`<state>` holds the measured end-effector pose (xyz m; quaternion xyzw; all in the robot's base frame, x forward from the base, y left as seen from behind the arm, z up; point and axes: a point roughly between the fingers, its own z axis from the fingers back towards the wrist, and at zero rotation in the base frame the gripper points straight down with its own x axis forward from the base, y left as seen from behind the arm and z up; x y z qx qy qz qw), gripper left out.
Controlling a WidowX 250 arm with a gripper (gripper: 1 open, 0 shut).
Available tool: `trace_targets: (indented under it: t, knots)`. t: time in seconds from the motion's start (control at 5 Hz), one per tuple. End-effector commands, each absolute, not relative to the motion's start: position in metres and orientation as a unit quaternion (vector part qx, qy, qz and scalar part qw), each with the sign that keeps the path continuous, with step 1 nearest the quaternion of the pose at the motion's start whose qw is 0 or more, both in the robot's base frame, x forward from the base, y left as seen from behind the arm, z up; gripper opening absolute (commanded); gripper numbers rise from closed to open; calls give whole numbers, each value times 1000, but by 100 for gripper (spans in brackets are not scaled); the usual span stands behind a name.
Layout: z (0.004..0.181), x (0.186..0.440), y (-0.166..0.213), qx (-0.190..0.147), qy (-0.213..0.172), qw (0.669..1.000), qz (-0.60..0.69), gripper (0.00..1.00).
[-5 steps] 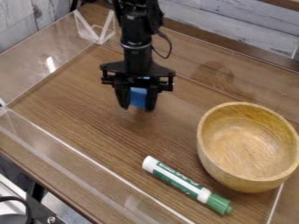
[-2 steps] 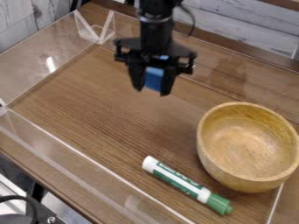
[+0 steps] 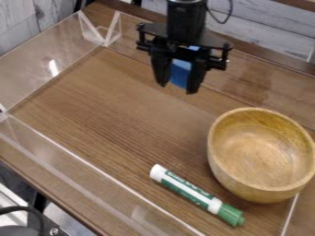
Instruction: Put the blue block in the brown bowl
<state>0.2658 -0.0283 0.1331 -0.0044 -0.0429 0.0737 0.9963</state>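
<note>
My gripper (image 3: pixel 181 76) hangs over the wooden table, pointing down, shut on the blue block (image 3: pixel 182 73). The small bright-blue block sits between the two black fingers (image 3: pixel 163 72) and is lifted well off the tabletop. The brown bowl (image 3: pixel 262 153), round, light wood with a thick rim, stands at the right front with nothing inside it. The gripper is up and to the left of the bowl, apart from its rim.
A white-and-green marker (image 3: pixel 194 194) lies on the table near the front, left of the bowl. Clear plastic walls (image 3: pixel 50 66) fence the tabletop on the left and back sides.
The gripper has risen and moved right toward the bowl's side, carrying the blue block with it. Its wrist has rolled a little. Bowl and marker have stayed put.
</note>
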Motion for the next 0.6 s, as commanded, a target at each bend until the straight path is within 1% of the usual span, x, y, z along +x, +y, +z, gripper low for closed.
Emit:
trace_targets:
  t: [0.0,0.2,0.4]
  knots:
    - [157,264,-49,-17,-79,996,47,0]
    - [160,256,-76,-21,-80,996,28,0]
    - [158,251,-106,-22,-83,996,20,0]
